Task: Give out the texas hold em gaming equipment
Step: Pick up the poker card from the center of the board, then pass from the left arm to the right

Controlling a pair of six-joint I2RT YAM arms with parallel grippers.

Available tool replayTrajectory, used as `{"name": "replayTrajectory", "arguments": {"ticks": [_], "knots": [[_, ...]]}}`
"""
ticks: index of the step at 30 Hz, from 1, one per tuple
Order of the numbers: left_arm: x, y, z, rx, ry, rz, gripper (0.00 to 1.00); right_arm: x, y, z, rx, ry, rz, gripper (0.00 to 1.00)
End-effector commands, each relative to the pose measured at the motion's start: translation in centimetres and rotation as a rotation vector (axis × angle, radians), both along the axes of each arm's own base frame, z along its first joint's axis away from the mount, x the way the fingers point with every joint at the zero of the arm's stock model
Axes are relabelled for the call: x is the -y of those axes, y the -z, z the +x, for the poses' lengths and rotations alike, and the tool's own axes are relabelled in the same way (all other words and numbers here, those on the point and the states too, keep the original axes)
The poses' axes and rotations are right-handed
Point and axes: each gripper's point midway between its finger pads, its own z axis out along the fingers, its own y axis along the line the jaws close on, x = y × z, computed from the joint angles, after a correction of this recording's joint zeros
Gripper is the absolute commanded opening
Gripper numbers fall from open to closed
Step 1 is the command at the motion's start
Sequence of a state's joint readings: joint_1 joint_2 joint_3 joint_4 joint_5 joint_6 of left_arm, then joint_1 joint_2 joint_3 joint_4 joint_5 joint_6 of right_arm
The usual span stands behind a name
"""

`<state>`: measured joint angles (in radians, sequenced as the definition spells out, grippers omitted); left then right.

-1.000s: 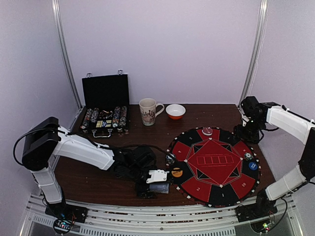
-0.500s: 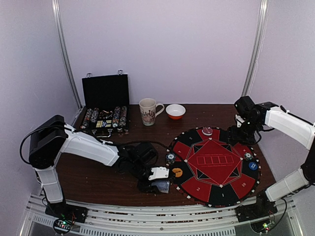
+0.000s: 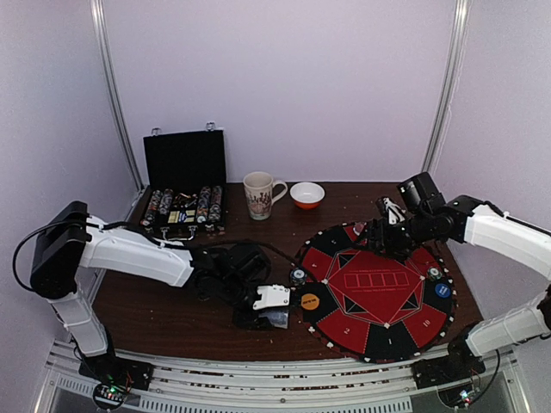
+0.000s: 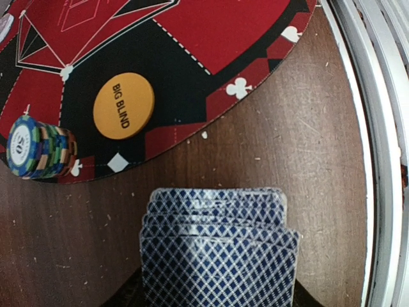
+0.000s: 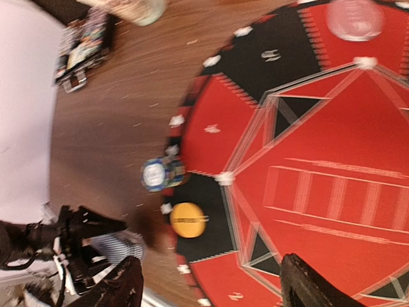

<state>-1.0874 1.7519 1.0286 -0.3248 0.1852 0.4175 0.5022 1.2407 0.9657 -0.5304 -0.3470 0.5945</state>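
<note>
A fanned deck of blue-diamond-backed cards [image 4: 217, 243] sits between the jaws of my left gripper [image 3: 269, 311], which is shut on it just off the mat's near-left edge. On the round red-and-black mat [image 3: 379, 340] close by lie an orange "BIG BLIND" disc [image 4: 123, 105] and a stack of striped chips [image 4: 35, 150]. A blue button disc [image 3: 442, 290] and another chip stack [image 3: 434, 274] are at the mat's right rim. My right gripper [image 3: 383, 225] hovers open over the far part of the mat, holding nothing, with the orange disc [image 5: 188, 219] in its view.
An open black case [image 3: 183, 206] of chips stands at the back left, with a mug [image 3: 259, 194] and a small bowl [image 3: 307, 194] to its right. A pinkish clear disc [image 5: 354, 18] lies at the mat's far edge. The metal rail [image 4: 383, 160] runs along the table's near edge.
My left jaws have closed on the deck. The right arm has swung left from the table's right edge to over the far part of the mat.
</note>
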Motion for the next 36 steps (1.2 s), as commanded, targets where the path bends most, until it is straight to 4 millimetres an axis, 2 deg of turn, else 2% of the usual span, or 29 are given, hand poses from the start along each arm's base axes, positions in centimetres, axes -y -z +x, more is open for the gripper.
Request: {"name": "replayTrajectory", "arguments": {"ticks": [1, 6, 11, 14, 17, 22, 28, 36], "knots": [[-0.3, -3.6, 1.0, 0.075, -0.013, -0.012, 0.55, -7.5, -2.7, -0.6, 0.048, -0.137, 0.318, 0.77], [-1.0, -7.2, 1.2, 0.126, -0.012, -0.032, 0.55, -12.2, -4.4, -0.8, 0.105, -0.208, 0.454, 0.79], [-1.1, -11.1, 2.1, 0.187, -0.025, -0.082, 0.56, -17.1, -5.7, -2.4, 0.124, -0.334, 0.54, 0.83], [-1.2, -12.7, 2.8, 0.217, -0.038, -0.107, 0.56, -19.1, -5.7, -3.3, 0.117, -0.39, 0.572, 0.87], [-1.3, -13.6, 3.2, 0.231, -0.046, -0.124, 0.56, -19.9, -5.5, -3.7, 0.107, -0.411, 0.59, 0.88], [-1.8, -13.5, 4.0, 0.239, -0.066, -0.1, 0.56, -19.8, -5.2, -4.3, 0.105, -0.429, 0.606, 0.89], [-1.5, -14.9, 4.7, 0.256, -0.078, -0.138, 0.56, -20.3, -3.2, -4.3, 0.07, -0.431, 0.561, 0.87], [-1.7, -16.6, 4.6, 0.277, -0.073, -0.188, 0.56, -22.0, -3.3, -4.0, 0.062, -0.475, 0.573, 0.86]]}}
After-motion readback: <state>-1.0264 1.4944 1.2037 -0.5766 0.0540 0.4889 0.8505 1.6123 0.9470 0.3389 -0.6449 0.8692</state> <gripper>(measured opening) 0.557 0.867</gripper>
